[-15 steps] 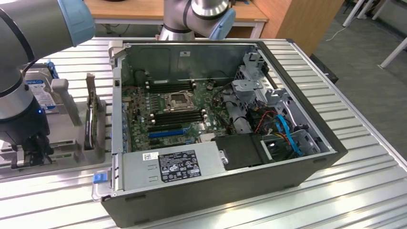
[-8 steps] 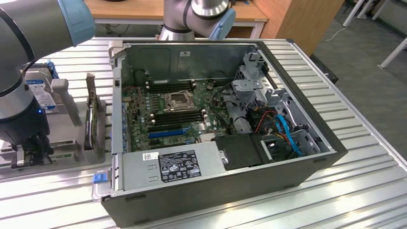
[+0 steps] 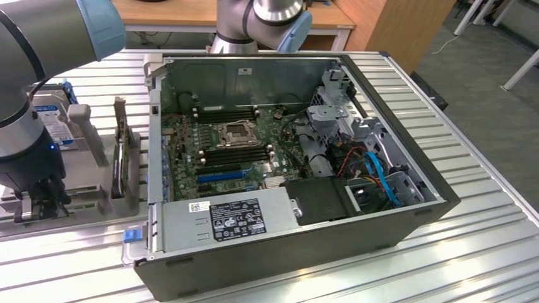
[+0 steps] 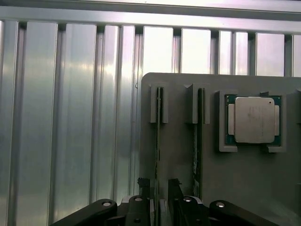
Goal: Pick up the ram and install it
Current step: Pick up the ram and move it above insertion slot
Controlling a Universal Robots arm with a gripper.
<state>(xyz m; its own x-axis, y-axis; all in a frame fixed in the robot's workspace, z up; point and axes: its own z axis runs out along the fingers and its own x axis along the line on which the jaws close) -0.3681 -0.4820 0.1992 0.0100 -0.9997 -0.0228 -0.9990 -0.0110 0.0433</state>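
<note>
Gripper [image 4: 159, 186] sits low over the grey holder [image 4: 178, 141]. Its fingers [image 4: 145, 184] are released and straddle the ram [image 4: 158, 141], one each side w/ a sliver of gap both ways, so not clamped yet, I'd say. Ram stands on edge in the holder's outer slot, the one farthest from the processor chip [image 4: 254, 120]. A 2nd stick [image 4: 199, 141] stands on edge in the slot between, just beside the ram. Risks, as I judge them: gaps are slim, so an uneven close could shove the thin board vs the slot walls & flex or cock it. Can't tell how far along the ram's length the fingers sit; if near an end, the stick could pivot & bind in the holder's end guides. The finger on the 2nd-stick side has little room & could nudge that stick. Chips scraping the slot lips also poss. Room: beyond the holder's outer edge it's bare ribbed tabletop [image 4: 70, 117], plenty of space; the chip side is tight. On the exterior view's right of the holder sits the PC case [image 3: 295, 252], near but apart, walls rising round the motherboard [image 3: 227, 145]. The memory slots [image 3: 236, 154] lie low inside by cables & brackets, so free room there is from above only.
</note>
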